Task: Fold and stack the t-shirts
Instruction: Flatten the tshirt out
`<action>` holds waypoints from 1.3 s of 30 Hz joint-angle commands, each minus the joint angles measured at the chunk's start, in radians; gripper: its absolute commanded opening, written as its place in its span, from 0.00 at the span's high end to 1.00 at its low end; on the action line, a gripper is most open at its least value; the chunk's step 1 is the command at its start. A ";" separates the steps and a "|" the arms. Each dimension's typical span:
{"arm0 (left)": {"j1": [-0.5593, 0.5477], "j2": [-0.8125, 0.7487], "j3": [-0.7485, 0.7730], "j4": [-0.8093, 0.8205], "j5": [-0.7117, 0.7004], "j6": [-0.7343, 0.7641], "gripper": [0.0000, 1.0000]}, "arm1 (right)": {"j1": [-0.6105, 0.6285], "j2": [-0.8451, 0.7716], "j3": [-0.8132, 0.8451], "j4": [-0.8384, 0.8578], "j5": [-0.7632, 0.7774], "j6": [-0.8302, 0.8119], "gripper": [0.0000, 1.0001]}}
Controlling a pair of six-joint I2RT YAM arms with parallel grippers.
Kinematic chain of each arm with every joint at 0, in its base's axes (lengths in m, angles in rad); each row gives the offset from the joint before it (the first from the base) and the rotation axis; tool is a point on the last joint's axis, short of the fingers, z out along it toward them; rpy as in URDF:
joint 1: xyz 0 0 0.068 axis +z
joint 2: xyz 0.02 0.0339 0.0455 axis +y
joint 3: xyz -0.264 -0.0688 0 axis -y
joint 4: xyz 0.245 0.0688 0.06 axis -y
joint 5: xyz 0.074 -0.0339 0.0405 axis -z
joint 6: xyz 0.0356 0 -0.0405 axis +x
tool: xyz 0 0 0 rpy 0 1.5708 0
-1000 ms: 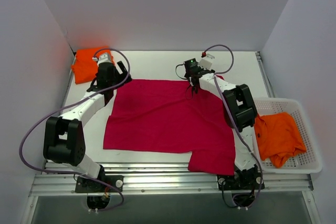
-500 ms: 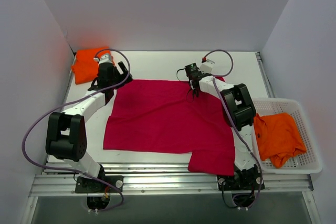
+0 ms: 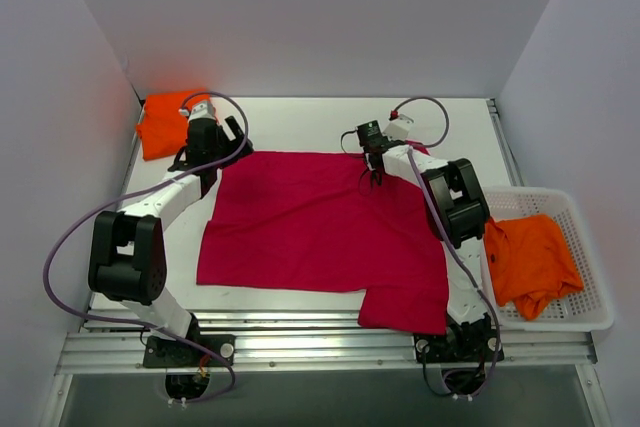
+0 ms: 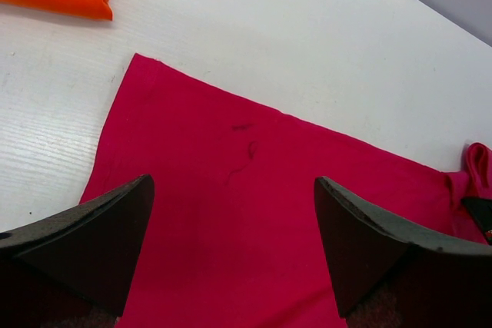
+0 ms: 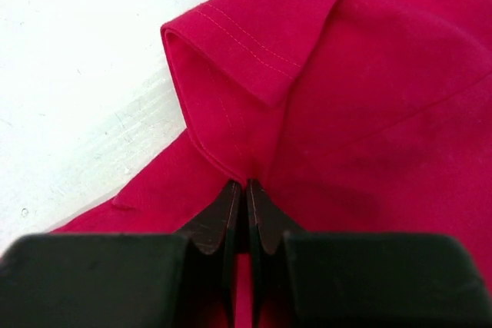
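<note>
At upper left of the top view a folded shirt (image 3: 168,125), orange, lies on the table (image 3: 300,122). I take that one as done. Just right of it the left gripper (image 3: 215,157) hangs over the far-left corner of the pink shirt (image 3: 320,232), which is spread flat across the middle of the frame. The left wrist view shows its fingers (image 4: 100,243) splayed wide with nothing between them, the cloth below. I cannot tell whether they touch it.

Right of centre, at the shirt's upper edge, the right gripper (image 3: 372,175) is down on the cloth. Its own view shows it clenched (image 5: 246,188) on a thin ridge of pink fabric, just below a turned-over sleeve hem.

So the pink shirt's first fold looks barely begun. Next the left gripper likely has to drop and pinch its corner, so both arms lift the far edge level — otherwise the fold skews.

At lower right a loose shirt (image 3: 530,262), orange, sits crumpled in the basket (image 3: 597,319).
</note>
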 commanded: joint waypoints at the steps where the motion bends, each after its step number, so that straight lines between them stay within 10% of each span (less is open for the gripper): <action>1: 0.014 0.005 0.022 0.055 -0.001 0.005 0.06 | 0.000 0.022 0.048 -0.019 0.028 0.008 1.00; 13: 0.030 0.038 0.040 0.054 -0.009 0.017 0.06 | -0.005 0.304 0.569 -0.114 -0.003 -0.029 1.00; 15: 0.030 0.044 0.043 0.052 -0.014 0.022 0.06 | -0.011 0.367 0.638 -0.104 -0.023 -0.031 0.78; 16: 0.030 0.047 0.043 0.051 -0.018 0.022 0.06 | -0.014 0.383 0.652 -0.082 -0.030 -0.034 0.57; 17: 0.028 0.051 0.043 0.051 -0.020 0.025 0.06 | -0.023 0.406 0.665 -0.075 -0.036 -0.029 0.15; 18: 0.030 0.053 0.043 0.051 -0.021 0.025 0.06 | -0.026 0.412 0.674 -0.065 -0.041 -0.028 0.01; 39: 0.019 0.110 0.060 0.066 -0.012 0.023 0.06 | -0.089 0.084 0.298 0.111 0.051 -0.060 0.00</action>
